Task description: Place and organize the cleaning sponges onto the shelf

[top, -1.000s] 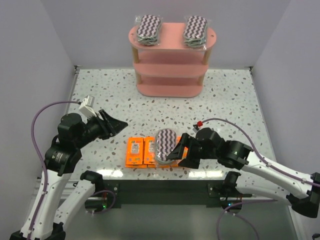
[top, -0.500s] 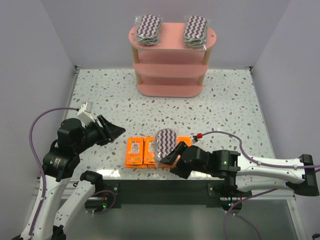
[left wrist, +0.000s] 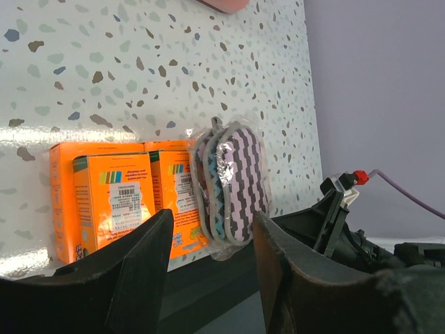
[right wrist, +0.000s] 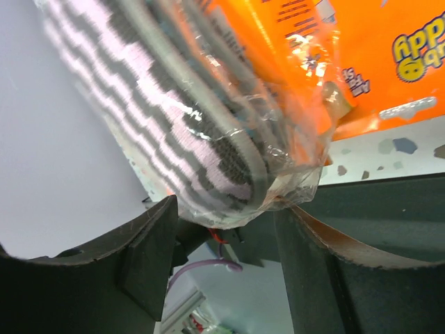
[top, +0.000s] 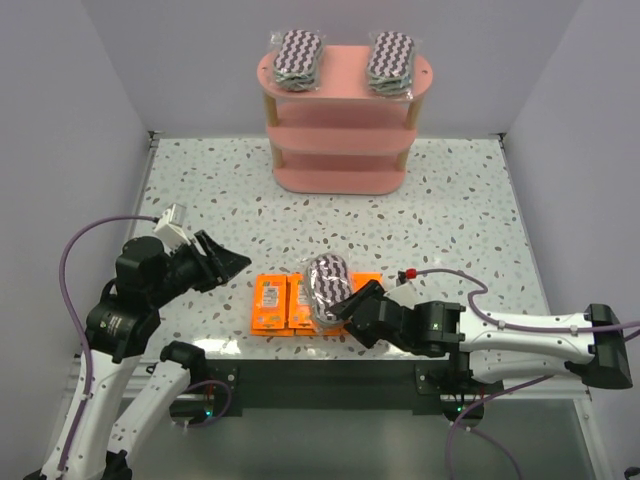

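Right jaws flank zigzag clear-wrapped pack [right wrist: 174,118].

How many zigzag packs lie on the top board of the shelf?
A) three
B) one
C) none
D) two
D: the left pack and the right pack lie on top of the shelf; the third pack is on the table.
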You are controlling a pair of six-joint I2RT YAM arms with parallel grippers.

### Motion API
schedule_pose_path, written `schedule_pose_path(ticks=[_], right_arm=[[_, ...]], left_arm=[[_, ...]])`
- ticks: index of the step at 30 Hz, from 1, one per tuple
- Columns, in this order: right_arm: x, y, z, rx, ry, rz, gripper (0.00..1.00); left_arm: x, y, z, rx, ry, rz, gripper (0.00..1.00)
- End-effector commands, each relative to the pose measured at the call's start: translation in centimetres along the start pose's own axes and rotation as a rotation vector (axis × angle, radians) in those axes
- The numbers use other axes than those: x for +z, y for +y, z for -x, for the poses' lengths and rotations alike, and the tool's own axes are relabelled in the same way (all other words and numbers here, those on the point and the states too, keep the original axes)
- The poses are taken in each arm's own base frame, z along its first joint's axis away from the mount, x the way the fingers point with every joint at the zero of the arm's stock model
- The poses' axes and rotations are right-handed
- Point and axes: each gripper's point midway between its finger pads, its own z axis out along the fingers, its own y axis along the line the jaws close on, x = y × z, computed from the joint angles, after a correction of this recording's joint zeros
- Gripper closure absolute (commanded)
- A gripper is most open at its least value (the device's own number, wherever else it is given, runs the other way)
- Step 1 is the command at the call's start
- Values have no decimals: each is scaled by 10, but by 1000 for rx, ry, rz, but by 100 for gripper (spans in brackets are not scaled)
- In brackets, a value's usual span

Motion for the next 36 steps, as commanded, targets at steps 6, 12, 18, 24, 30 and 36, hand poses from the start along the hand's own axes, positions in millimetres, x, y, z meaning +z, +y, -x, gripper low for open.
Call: schedule_pose_path(ticks=[6,12,18,24,30,36], right_arm=[[17,-27,19,73,-121,-59,49],[20,-31,20,61,-131,-74,76],[4,-14,22,46,-104,-23,100],[-49,50,39,22,-93,196,100],[-115,144,69,-58,-191,426,100],[-132,221,123,-51,-299,553,100]], left_arm=[[-1,-1,-4,4,19,-13,45],[-5,-2,-6,2,19,-19,45],[-11,-6,-6,-1,13,-27,45],[-18,-15,1,1,-13,-42,45],[-15,-14,3,-3,-15,-35,46],[-16,-18,5,-1,-15,-44,46]])
